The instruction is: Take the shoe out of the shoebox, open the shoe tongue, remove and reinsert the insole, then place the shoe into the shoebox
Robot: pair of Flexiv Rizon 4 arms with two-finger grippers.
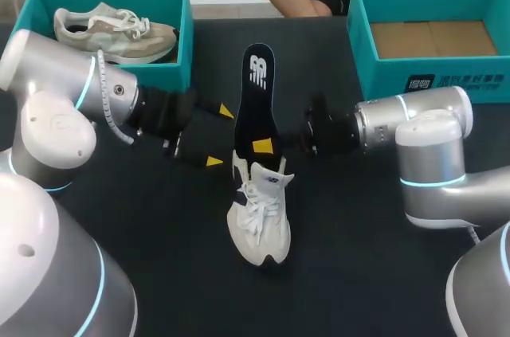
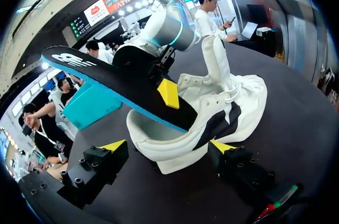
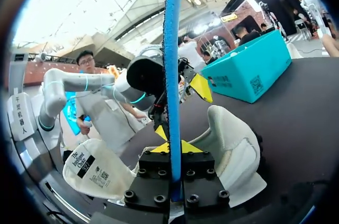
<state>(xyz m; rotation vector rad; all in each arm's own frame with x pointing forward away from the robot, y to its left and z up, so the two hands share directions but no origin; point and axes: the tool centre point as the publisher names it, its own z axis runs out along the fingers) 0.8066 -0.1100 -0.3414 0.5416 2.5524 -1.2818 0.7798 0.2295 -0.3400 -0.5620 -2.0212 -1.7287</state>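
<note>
Right gripper [image 3: 172,148]: clamped on the black foam insole with a blue edge [image 1: 256,98]. My two fingers pinch its flat faces nearer the end in the sneaker, and I see it edge-on between the yellow tips.
Insole: one end sits down inside the white lace-up sneaker [image 1: 259,221]. The rest slants up and out over the heel, pointing to the far side of the table.
Sneaker: standing on its sole in the middle of the black table [image 1: 358,257], toe towards me, with its tongue [image 2: 214,60] pulled upright.
Left gripper [image 1: 220,136]: fingers spread wide and gripping nothing, sitting just beside the sneaker's heel. One tip is close to the heel, and I cannot tell whether it touches.
Teal cardboard shoebox at far right [image 1: 378,74]: open, brown floor showing, well apart from the sneaker.
Second teal box at far left [image 1: 183,34]: a beige running shoe [image 1: 111,30] lies inside it.
</note>
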